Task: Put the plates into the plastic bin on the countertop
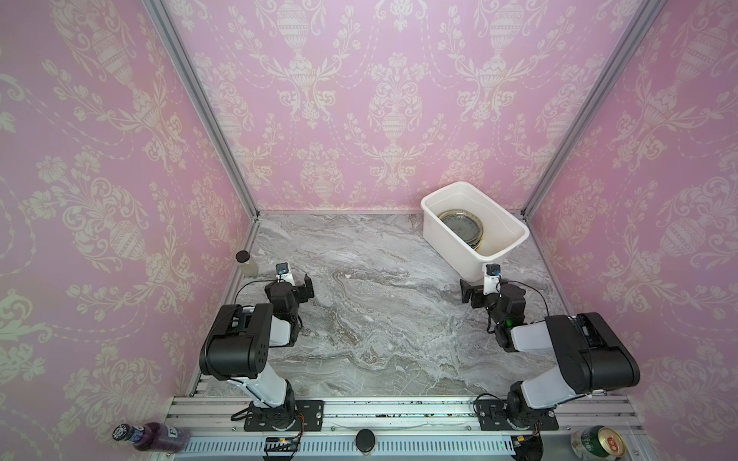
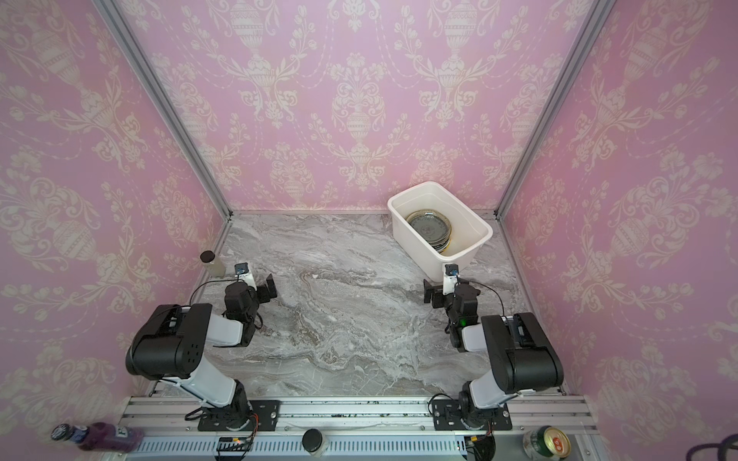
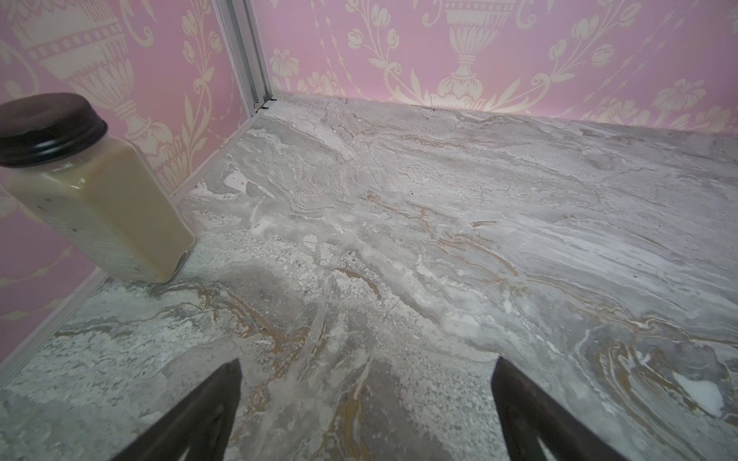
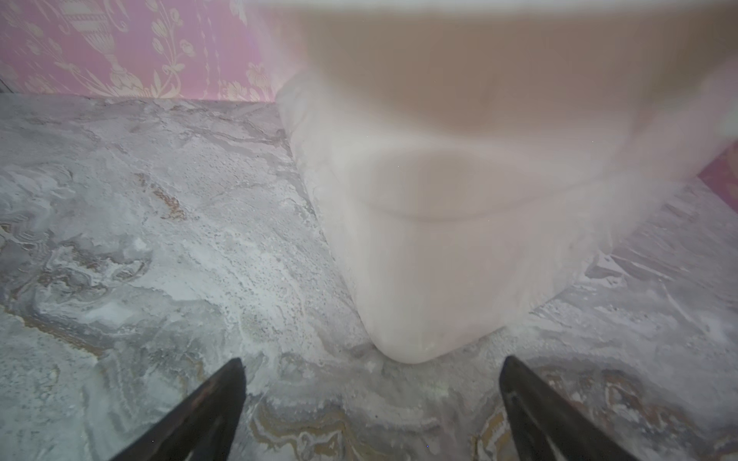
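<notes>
Plates [image 1: 461, 227] are down in a stack inside the plastic bin [image 1: 447, 247], which sits by the far right corner of the countertop [image 1: 379, 319]. No plate shows anywhere on the open marble, so this looks like the finish of the job.

Left gripper [image 3: 365, 367] hovers low near the left edge with its jaws spread wide and nothing between them, just bare marble. Right gripper [image 4: 371, 365] is spread the same way and empty, with its tips pointed at the bin's near corner and only just apart from it.

The right arm needs the care here. Any withdrawal should go back toward the near edge and away from that corner, because a sideways swing could shove the bin. The left arm should keep clear of the cream-filled spice jar [image 3: 92, 191] standing at the left edge.

Now the blind spots. Only the top plate shows in both top views, dark and glassy with a pale rim, with slivers of others under it. The bin's near wall cuts off the stack, so no count is possible. The right wrist view gives just a blurred white wall. Marble under both arms is hidden.
</notes>
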Controlling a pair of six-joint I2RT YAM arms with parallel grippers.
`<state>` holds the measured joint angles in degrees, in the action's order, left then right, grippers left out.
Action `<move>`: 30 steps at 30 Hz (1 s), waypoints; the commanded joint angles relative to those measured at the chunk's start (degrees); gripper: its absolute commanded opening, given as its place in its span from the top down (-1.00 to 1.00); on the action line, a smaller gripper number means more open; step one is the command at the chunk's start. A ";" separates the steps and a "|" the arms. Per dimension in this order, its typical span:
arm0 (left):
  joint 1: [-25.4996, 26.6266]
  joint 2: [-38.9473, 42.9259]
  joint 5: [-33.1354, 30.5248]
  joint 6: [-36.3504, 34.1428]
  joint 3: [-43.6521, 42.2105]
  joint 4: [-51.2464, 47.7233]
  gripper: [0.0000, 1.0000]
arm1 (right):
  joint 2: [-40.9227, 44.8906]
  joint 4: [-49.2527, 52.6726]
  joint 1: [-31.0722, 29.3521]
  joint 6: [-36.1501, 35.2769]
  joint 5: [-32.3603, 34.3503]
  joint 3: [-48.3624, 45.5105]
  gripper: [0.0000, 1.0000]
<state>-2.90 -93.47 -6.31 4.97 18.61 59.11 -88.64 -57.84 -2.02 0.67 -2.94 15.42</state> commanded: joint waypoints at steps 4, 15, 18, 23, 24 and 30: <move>-0.18 -0.24 1.24 -1.59 0.75 0.75 -0.99 | 0.14 2.03 0.21 3.35 11.20 4.35 -1.00; -0.20 -0.28 1.45 -1.66 0.85 0.54 -0.99 | 0.23 1.68 0.15 3.08 11.27 4.21 -1.00; -0.18 -0.23 1.41 -1.66 0.85 0.52 -0.99 | 0.24 2.04 0.17 3.19 11.20 4.40 -1.00; -0.18 -0.20 1.39 -1.64 0.86 0.55 -0.99 | 0.06 2.74 0.15 3.16 11.06 4.86 -1.00; -0.24 -0.22 1.42 -1.69 0.81 0.52 -0.99 | 0.05 2.74 0.16 3.15 11.11 4.87 -1.00; -0.18 -0.22 1.40 -1.74 0.79 0.50 -0.99 | 0.14 2.08 0.15 3.09 10.96 4.46 -1.00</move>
<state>-2.90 -93.47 -6.22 4.78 18.61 59.11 -88.60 -55.75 -1.98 3.03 7.38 19.18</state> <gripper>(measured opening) 0.993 0.998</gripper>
